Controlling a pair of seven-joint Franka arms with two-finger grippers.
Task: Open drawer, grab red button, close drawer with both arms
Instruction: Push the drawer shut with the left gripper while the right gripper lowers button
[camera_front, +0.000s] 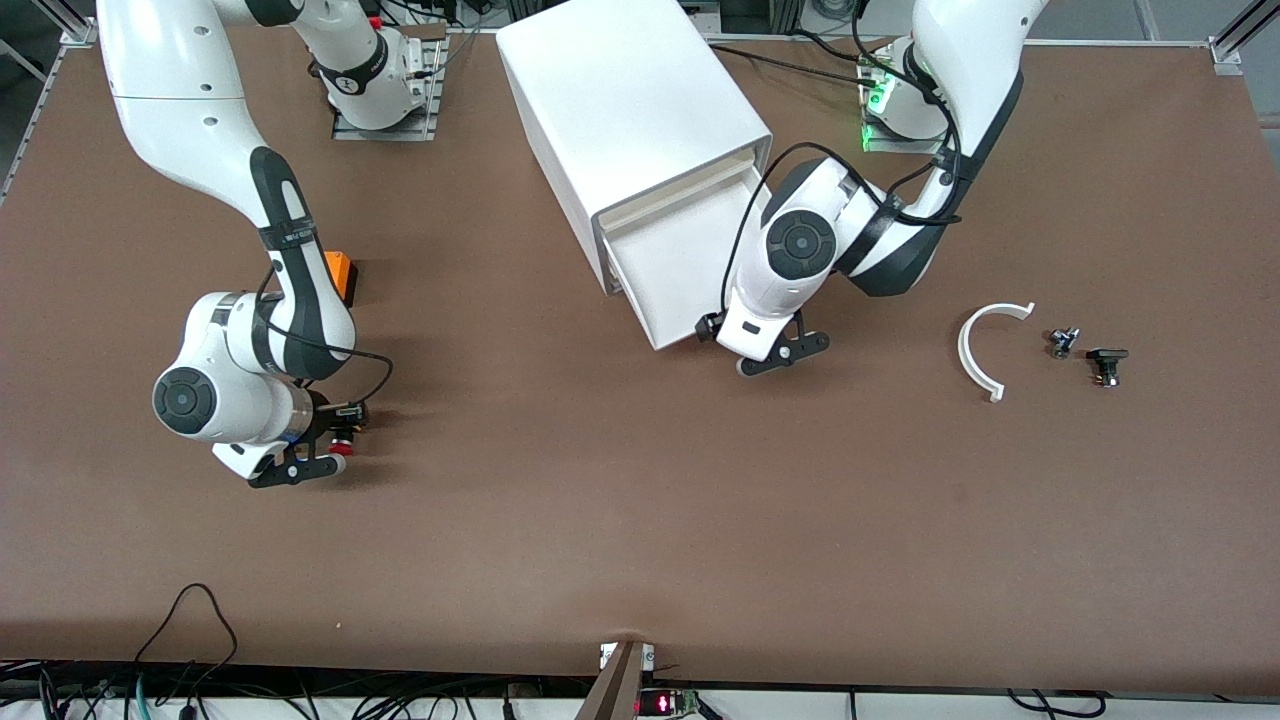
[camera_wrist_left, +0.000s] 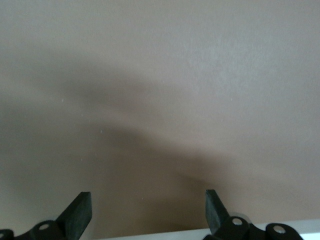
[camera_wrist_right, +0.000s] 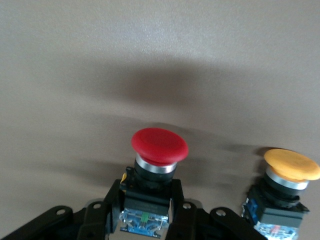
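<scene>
The drawer (camera_front: 672, 262), the top one of the white cabinet (camera_front: 625, 100), stands pulled out and its inside looks bare. My left gripper (camera_front: 785, 355) is open and empty, well above the table by the drawer's front corner; in the left wrist view (camera_wrist_left: 147, 212) only brown table and the drawer's white edge lie between its fingers (camera_wrist_left: 77, 212). My right gripper (camera_front: 338, 440) is shut on the button (camera_wrist_right: 159, 147), its fingers (camera_wrist_right: 111, 200) clamping the black-blue body, red cap pointing away. It is low over the table at the right arm's end. The red cap shows faintly in the front view (camera_front: 340, 448).
A yellow-capped button (camera_wrist_right: 291, 167) stands on the table close beside the held one. An orange box (camera_front: 343, 276) lies beside the right forearm. A white curved piece (camera_front: 983, 347) and two small dark parts (camera_front: 1063, 342) (camera_front: 1107, 364) lie toward the left arm's end.
</scene>
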